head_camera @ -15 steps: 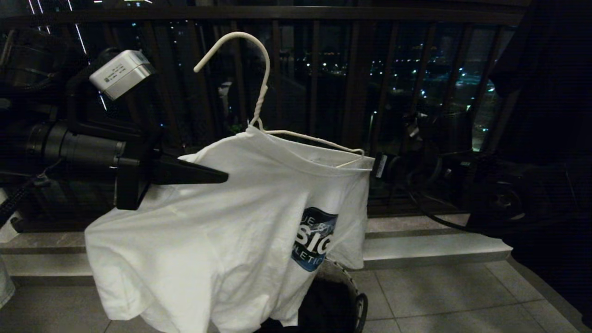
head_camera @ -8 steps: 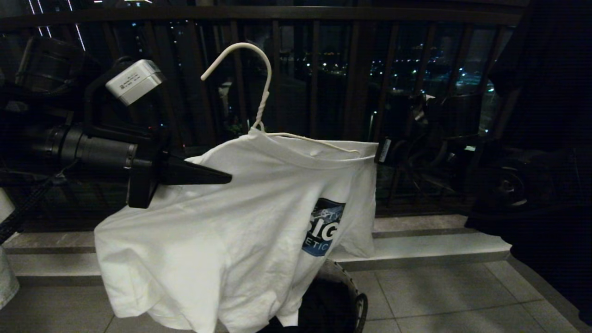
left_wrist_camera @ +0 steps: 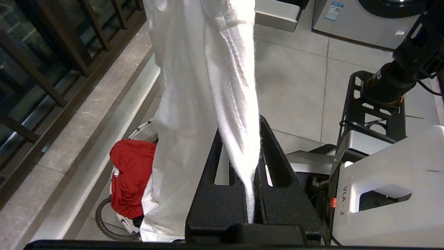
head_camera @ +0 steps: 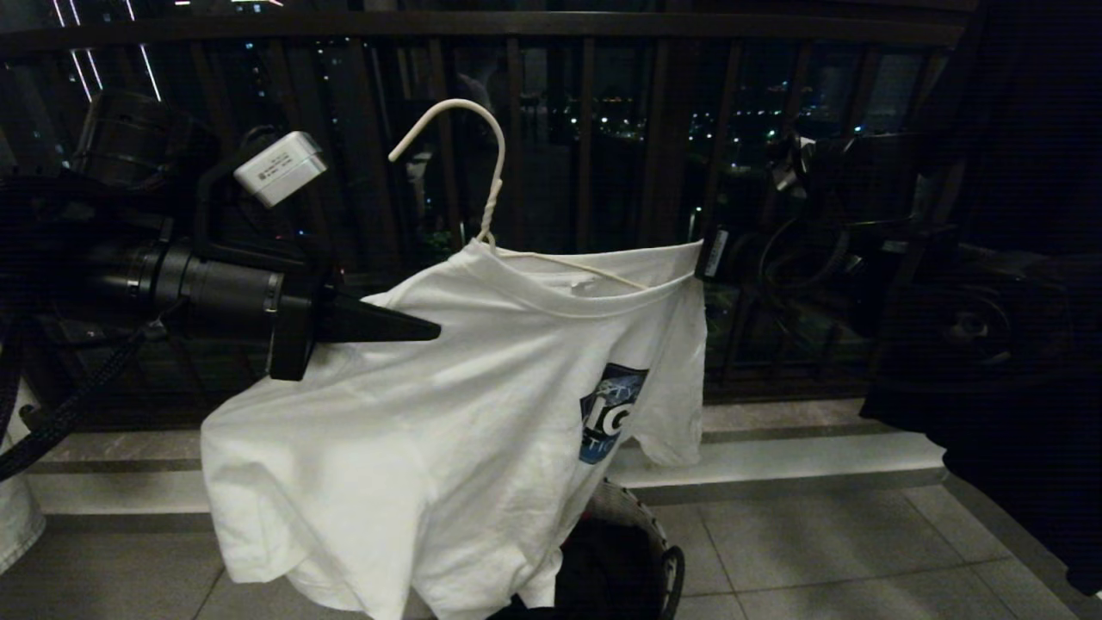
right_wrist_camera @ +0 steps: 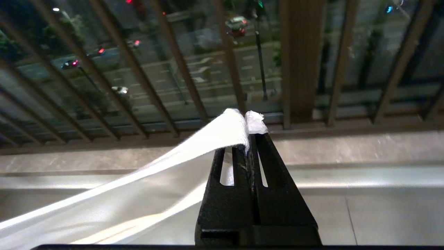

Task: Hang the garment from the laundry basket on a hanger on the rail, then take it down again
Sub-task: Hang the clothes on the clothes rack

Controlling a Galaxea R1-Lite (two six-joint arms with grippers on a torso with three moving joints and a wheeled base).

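The garment, a white T-shirt with a blue logo, hangs on the cream wire hanger in mid-air before the balcony bars. My left gripper is shut on its left shoulder; the cloth runs between the fingers. At the other shoulder my right gripper is shut, with a fold of white cloth pinched at its tips. The laundry basket stands on the floor under the shirt's hem. The rail is out of view.
Dark balcony railing bars stand close behind the hanger's hook, above a stone ledge. A dark garment hangs at the right. A red cloth lies in the basket. My base and a washing machine are near.
My right gripper has lifted the shirt's right shoulder. The left gripper, shirt and hook have shifted slightly right, and the hook sits lower.
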